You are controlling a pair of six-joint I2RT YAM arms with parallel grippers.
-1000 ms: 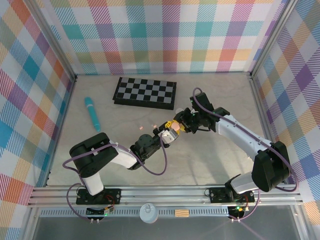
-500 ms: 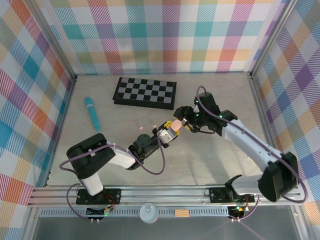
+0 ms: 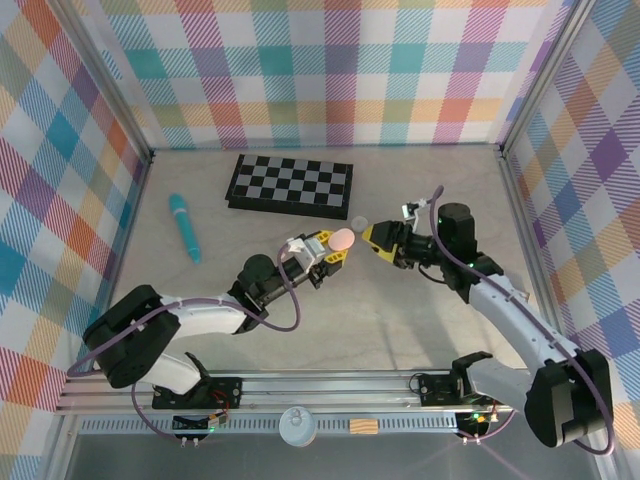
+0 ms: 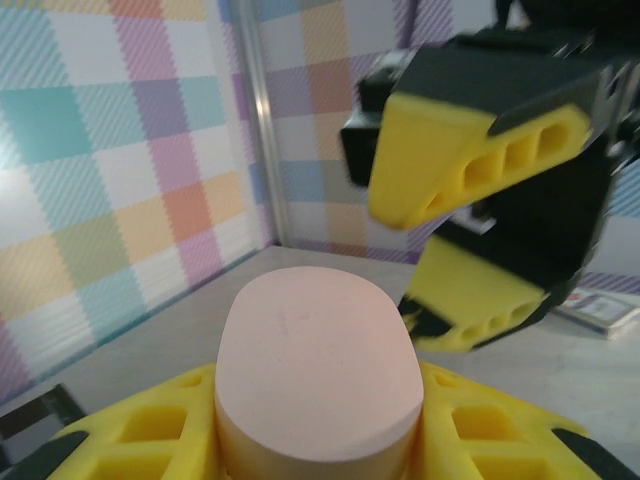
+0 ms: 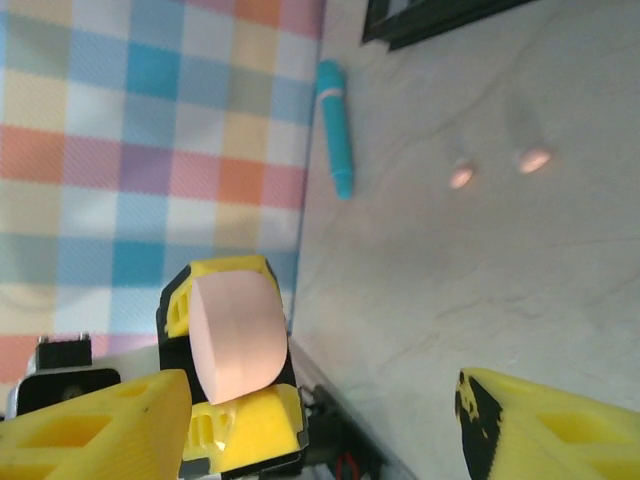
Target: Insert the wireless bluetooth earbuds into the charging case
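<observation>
A pale pink pebble-like charging case is held off the table with my left gripper shut on it. From the left wrist it is a smooth pink block between yellow fingers, and no opening shows. My right gripper stands open just to the right of the case, apart from it, its yellow fingers facing the case. In the right wrist view the case sits ahead of my open right gripper. Two tiny pink earbuds lie on the table beyond.
A folded black-and-grey chessboard lies at the back. A long teal stick lies at the left, seen too from the right wrist. A small pale round thing rests near the board's right corner. Metal frame rails and checked walls border the table.
My right gripper opened, let go of the pink case and drew back to the right. My left arm stretched out and carried the case slightly up the view.
</observation>
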